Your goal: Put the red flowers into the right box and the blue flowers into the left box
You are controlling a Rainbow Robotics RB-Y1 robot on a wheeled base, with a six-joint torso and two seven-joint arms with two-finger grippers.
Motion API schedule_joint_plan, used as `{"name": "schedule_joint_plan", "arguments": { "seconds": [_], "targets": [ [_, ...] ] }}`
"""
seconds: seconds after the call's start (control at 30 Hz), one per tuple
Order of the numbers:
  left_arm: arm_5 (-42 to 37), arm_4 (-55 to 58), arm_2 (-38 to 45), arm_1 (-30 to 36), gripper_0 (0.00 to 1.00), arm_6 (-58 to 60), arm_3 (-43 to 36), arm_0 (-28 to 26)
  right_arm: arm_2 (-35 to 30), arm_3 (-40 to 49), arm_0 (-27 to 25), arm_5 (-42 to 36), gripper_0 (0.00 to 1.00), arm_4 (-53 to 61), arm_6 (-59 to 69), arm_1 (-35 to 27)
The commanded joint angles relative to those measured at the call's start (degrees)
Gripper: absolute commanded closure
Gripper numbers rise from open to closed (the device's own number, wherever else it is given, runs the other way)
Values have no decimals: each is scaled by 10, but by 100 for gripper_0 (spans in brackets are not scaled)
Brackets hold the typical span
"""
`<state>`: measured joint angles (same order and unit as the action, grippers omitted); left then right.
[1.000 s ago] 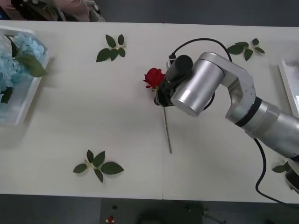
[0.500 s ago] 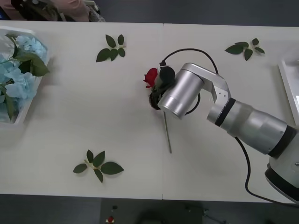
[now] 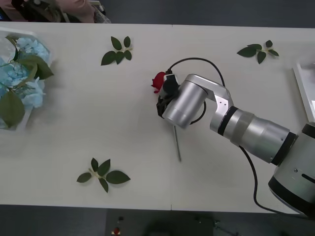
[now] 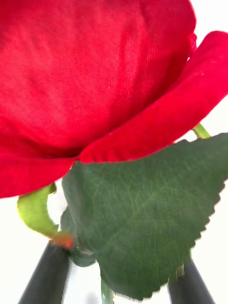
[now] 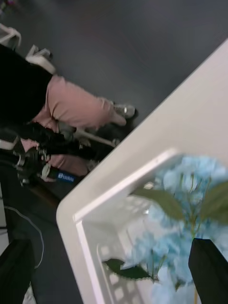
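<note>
One of the red flowers (image 3: 158, 80) lies mid-table, its thin stem (image 3: 176, 142) running toward the near edge. My right gripper (image 3: 162, 103) hangs over it just below the bloom, mostly hidden under the silver wrist. In the right wrist view the red bloom (image 4: 95, 71) and a leaf (image 4: 142, 213) are very close, and the right gripper (image 4: 118, 259) is half open and closing, with a black finger on each side of the stem. The blue flowers (image 3: 17, 83) lie in the left box (image 3: 29, 110). My left gripper (image 5: 111, 244) is open above the blue flowers (image 5: 190, 190) in the left box (image 5: 83, 209). The right box (image 3: 301, 86) shows only its rim at the right edge.
Loose green leaf sprigs lie at the far middle (image 3: 118, 50), the far right (image 3: 258, 50) and the near left (image 3: 103, 174). A black cable (image 3: 197, 61) loops over my right wrist. The table's near edge runs along the bottom of the front view.
My right arm has moved down and settled over the rose, covering more of the bloom. The blue flowers in the left box have shifted, and a large leaf now hangs lower.
</note>
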<state>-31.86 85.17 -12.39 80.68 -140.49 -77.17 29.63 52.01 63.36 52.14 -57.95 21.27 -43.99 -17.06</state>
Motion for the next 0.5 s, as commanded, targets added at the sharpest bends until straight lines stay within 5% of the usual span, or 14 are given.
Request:
{"name": "schedule_joint_plan", "arguments": {
  "seconds": [0.03, 0.3, 0.5],
  "targets": [
    [-22, 35, 30, -28, 6, -7, -40, 9, -9, 3, 16, 1, 100, -4, -34, 5],
    [-86, 158, 46, -136, 6, -7, -114, 14, -14, 16, 36, 6, 100, 28, -29, -32],
    [-101, 136, -10, -215, 4, -14, -94, 15, -50, 134, 57, -48, 100, 128, -39, -158]
  ]
}}
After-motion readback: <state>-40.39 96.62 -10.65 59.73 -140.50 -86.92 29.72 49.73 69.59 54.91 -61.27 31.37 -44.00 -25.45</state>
